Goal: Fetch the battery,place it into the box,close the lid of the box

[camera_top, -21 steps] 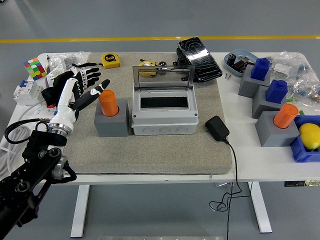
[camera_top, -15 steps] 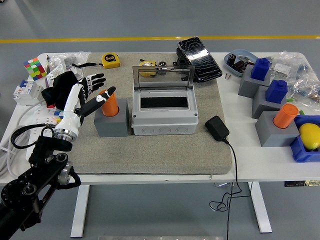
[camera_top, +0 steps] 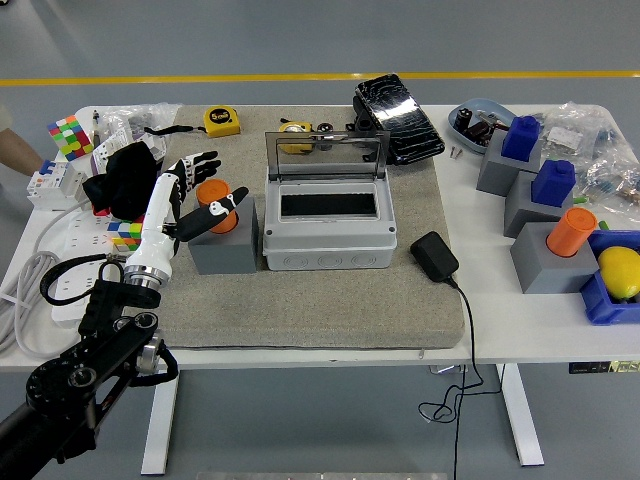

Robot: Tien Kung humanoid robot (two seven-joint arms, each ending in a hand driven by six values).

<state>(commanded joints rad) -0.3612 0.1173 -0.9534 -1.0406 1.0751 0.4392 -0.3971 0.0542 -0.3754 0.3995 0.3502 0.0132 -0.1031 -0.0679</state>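
On grey matting, left hand (camera_top: pixel 195 190) touches orange battery (camera_top: pixel 214 202) (fingers spread).

A single head view covers the scene; no second view is supplied, so no region is shared. The camera sits high on the robot's side of the white table (camera_top: pixel 520 330) and faces forward and down. The table's near edge runs below the grey box (camera_top: pixel 325 225), with the table legs and floor visible beneath it. Beyond the box, the far edge, grey floor and a yellow floor line (camera_top: pixel 320 76) appear. Framing is moderately distant: nearly the full tabletop fits.
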